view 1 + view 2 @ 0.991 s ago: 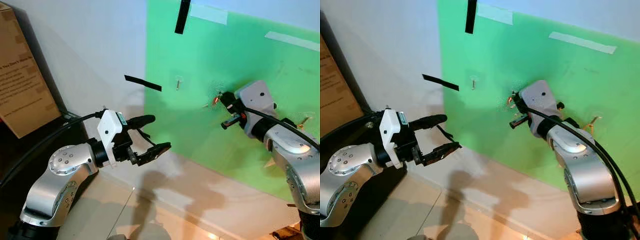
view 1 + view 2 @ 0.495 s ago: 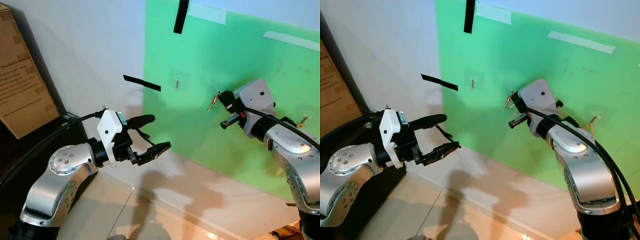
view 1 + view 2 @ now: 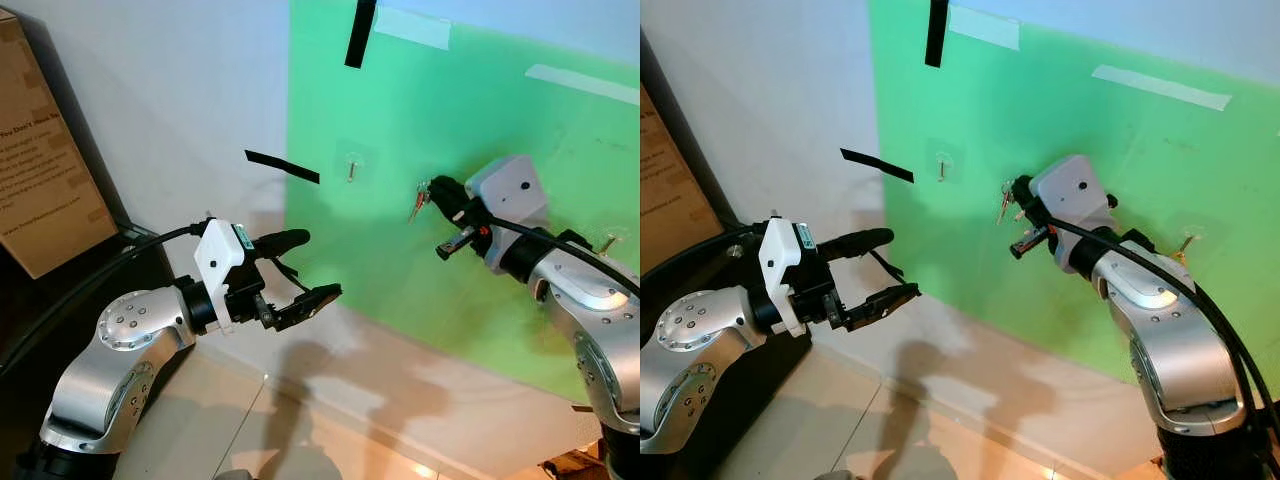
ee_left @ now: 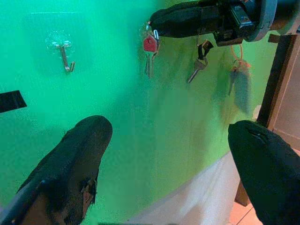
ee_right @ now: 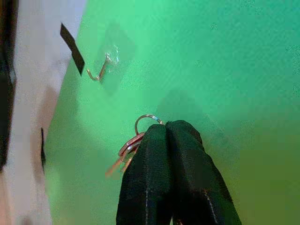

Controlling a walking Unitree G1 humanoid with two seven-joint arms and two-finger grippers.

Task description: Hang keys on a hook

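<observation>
The right gripper (image 3: 432, 188) is raised against the green board (image 3: 480, 120) on the wall, its two black fingers pressed together on the ring of a bunch of keys (image 3: 417, 203). The keys dangle from the fingertips just in front of the board, one with a red head (image 4: 149, 45), a little to the right of an empty clear-backed hook (image 3: 353, 167) and apart from it. From the left wrist, two more keys (image 4: 199, 65) hang against the board beyond the gripper; whether they hang from hooks is hard to make out there. Another hook (image 3: 606, 241) sits on the board past the right arm.

The left gripper (image 3: 300, 270) is held out lower down, in front of the white wall, its fingers spread wide and holding nothing.

Two strips of black tape, one upright (image 3: 360, 32) and one slanting (image 3: 282, 166), are stuck at the board's left edge, and pale tape (image 3: 582, 83) fastens its top.

A cardboard box (image 3: 45, 180) leans at the far left; the printing on its face is too small and cut off to read with confidence. Its contents are hidden.
</observation>
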